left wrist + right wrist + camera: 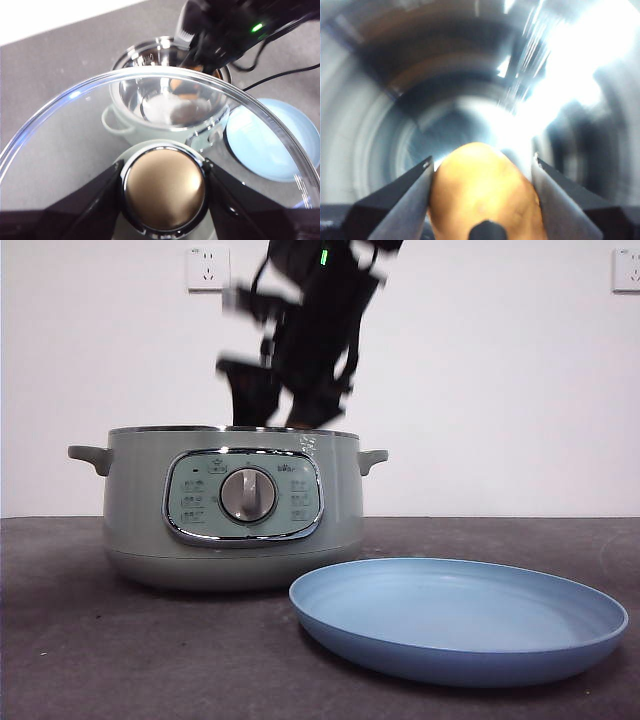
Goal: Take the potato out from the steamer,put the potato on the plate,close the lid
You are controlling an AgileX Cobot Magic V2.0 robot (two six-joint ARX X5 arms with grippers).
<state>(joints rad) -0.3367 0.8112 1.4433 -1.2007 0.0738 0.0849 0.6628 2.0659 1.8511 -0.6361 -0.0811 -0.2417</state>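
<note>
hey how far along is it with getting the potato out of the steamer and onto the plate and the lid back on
Done: the lid is off, held by its knob in the left gripper away from the steamer. In hand: the right gripper is down inside the pot with its jaws around the potato. Left: lift it out, set it on the empty plate, then close the lid.

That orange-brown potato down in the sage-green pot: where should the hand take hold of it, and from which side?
Across its rounded middle, coming straight down from above. The orange-brown potato lies inside the deep steel bowl of the sage-green pot, so the walls block any sideways approach. The right hand already has its jaws on either flank; the left hand holds the glass lid aside.
</note>
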